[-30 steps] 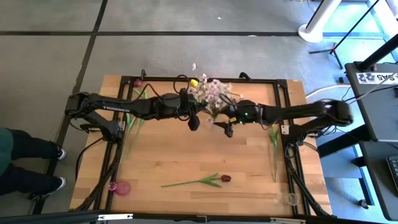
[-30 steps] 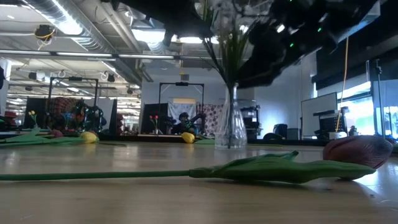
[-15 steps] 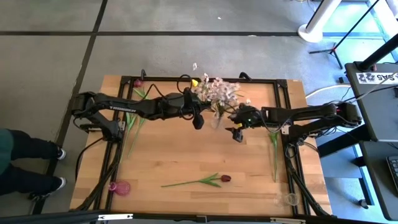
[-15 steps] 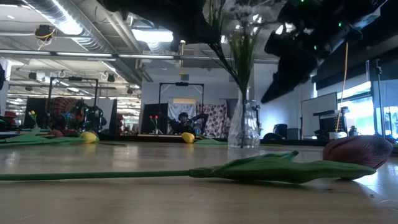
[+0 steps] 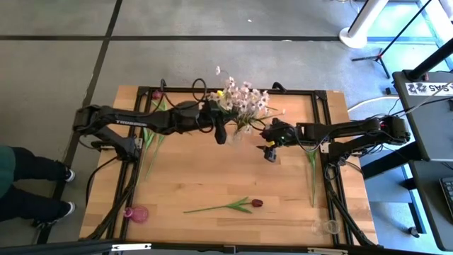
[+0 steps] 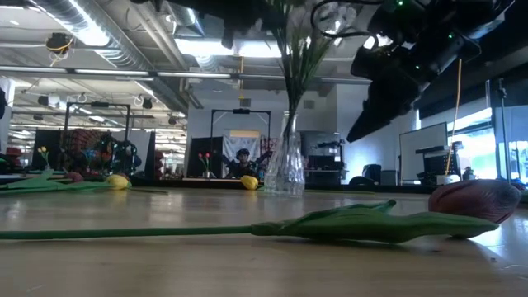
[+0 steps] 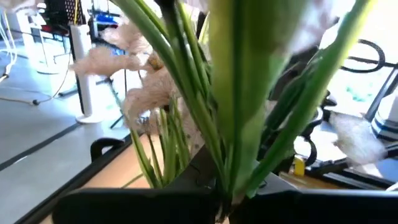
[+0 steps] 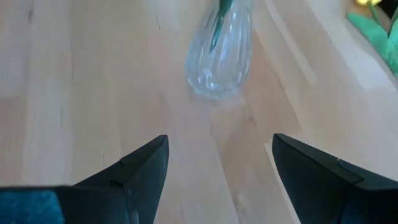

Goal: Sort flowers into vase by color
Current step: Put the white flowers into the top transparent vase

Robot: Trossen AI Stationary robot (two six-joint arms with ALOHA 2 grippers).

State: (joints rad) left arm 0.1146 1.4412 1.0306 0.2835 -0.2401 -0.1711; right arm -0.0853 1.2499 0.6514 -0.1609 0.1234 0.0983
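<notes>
A clear ribbed glass vase (image 5: 236, 134) (image 6: 285, 165) (image 8: 217, 59) stands on its base mid-table, toward the far side. In it is a bunch of white-pink blossom sprays (image 5: 243, 100) on green stems (image 7: 186, 106). My left gripper (image 5: 221, 132) (image 7: 221, 208) reaches in from the left and is shut on those stems above the vase. My right gripper (image 5: 269, 149) (image 8: 221, 140) hangs open just right of the vase, touching nothing. A dark red tulip (image 5: 256, 203) (image 6: 478, 200) lies flat near the table's near edge. My left gripper pinches several of the bunch's green stems (image 7: 231, 177) between its two fingers, above the vase's mouth. The fingers come about level from the table's left, across the stems. The stems stand roughly upright, their lower ends in the vase, blossoms above the fingers.
A yellow tulip (image 5: 221, 93) and a pink bud (image 5: 157, 94) lie by the far edge. Green-stemmed flowers lie along the left rail (image 5: 151, 142) and right rail (image 5: 312, 164). A pink vase (image 5: 136, 212) and a clear one (image 5: 327, 227) sit at the near corners.
My right gripper has drawn back from the vase toward the table's right. My left gripper, still shut on the stems, swung slightly right and then back left. The vase and bunch moved with it, ending a little farther left than a second ago.
</notes>
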